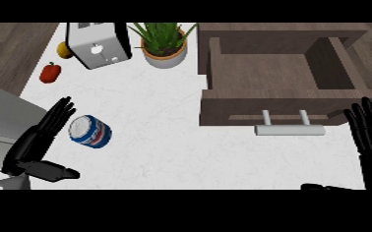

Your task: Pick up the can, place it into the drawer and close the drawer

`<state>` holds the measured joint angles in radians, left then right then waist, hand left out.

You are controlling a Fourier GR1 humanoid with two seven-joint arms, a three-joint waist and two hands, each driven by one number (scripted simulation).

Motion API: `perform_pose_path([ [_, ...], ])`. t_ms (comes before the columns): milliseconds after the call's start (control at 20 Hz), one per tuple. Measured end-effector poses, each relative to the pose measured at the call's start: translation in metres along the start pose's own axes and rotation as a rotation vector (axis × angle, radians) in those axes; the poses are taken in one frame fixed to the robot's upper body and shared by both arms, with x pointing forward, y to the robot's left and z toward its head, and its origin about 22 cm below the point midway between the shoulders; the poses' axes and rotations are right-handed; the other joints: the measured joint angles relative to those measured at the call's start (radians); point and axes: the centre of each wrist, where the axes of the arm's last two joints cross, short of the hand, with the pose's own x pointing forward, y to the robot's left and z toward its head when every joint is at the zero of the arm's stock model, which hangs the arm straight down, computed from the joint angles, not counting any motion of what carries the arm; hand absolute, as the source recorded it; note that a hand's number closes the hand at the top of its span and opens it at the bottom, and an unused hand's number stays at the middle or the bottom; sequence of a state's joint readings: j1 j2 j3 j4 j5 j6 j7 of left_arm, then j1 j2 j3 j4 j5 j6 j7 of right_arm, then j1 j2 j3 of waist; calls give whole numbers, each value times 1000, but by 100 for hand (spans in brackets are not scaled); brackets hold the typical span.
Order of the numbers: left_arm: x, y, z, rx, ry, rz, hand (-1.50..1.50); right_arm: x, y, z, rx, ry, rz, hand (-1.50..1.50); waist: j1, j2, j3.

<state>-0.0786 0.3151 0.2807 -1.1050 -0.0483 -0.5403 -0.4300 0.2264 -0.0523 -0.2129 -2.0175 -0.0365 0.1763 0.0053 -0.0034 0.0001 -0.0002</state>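
Note:
A blue and white can (90,131) with a silver lid stands upright on the white counter at the left. My left hand (38,143) is open just left of it, fingers straight and close to the can, thumb spread below. The wooden drawer (280,69) stands pulled open at the right, nothing inside it, with a silver bar handle (289,130) on its front. At the right edge my right hand (359,132) rests open, fingers up, beside the handle.
A toaster (98,44) stands at the back left with a potted plant (165,44) beside it. A red pepper (50,72) and a yellow fruit (63,50) lie near the counter's left edge.

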Motion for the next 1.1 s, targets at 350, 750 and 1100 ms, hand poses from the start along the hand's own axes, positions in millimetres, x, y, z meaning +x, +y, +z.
perform_pose_path([
  [350, -15, 12, -5, 6, 20, 6, -150, 8, 2, 3, -7, -3, -5, -150, -2, 0, 0],
  [750, -37, 10, -6, 28, 67, 23, -150, 8, 1, 1, -10, -5, -6, -150, -3, 0, 0],
  [1100, -42, 8, -20, 35, 70, 23, -150, 19, 1, 0, -8, -6, -11, -150, -3, 0, 0],
])
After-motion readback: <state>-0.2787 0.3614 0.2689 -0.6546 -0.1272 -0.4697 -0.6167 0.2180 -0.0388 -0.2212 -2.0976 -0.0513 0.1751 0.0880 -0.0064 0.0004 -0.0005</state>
